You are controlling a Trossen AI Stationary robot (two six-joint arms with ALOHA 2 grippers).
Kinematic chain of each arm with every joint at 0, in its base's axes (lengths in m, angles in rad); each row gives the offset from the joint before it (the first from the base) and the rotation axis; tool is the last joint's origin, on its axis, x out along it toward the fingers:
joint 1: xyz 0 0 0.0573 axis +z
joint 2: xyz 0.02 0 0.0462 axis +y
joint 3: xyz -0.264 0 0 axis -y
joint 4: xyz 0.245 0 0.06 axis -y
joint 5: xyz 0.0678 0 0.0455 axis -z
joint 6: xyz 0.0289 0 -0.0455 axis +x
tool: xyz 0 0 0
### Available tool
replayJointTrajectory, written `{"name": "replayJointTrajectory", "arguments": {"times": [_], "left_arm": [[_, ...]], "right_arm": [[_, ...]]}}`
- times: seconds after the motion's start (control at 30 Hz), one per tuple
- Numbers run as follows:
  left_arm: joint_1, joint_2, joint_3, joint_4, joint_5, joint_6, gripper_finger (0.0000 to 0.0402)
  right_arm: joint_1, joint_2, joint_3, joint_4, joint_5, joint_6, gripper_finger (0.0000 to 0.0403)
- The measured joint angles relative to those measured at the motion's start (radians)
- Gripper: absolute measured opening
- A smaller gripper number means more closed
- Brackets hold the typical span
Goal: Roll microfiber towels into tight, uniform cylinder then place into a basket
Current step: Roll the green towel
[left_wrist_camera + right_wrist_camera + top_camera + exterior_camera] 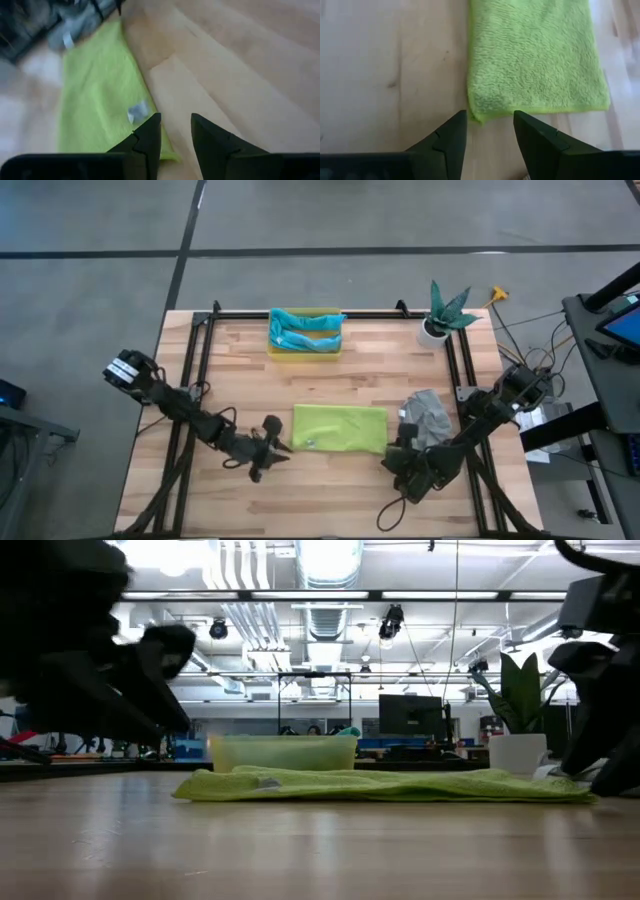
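Note:
The lime green towel (340, 428) lies flat and folded on the table's middle, with a small label (137, 111) near its left end. My left gripper (282, 448) is open at the towel's near left corner (165, 150). My right gripper (397, 452) is open at its near right corner (477, 116), fingertips just short of the cloth. A crumpled grey towel (425, 412) lies right of the green one. The yellow basket (305, 352) at the far edge holds teal and light blue towels (305, 330).
A white pot with a plant (440, 320) stands at the far right. A black frame rail (300, 314) runs along the far edge, with more rails down both sides. Bare wood (340, 385) lies between the basket and the green towel.

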Motion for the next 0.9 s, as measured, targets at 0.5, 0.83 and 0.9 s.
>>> {"name": "replayJointTrajectory", "arguments": {"times": [0.5,0.83,0.9], "left_arm": [[-0.055,0.224,0.224,-0.175,-0.226,0.219,0.0077],[-0.017,0.209,0.356,-0.452,-0.173,0.073,0.0077],[-0.012,0.207,0.357,-0.451,-0.157,0.072,0.0077]], "right_arm": [[0.04,0.0,0.0,0.05,-0.013,-0.451,0.016],[-0.019,-0.003,-0.022,0.065,-0.039,-0.529,0.016],[-0.04,-0.007,-0.032,0.083,-0.082,-0.531,0.016]]}}
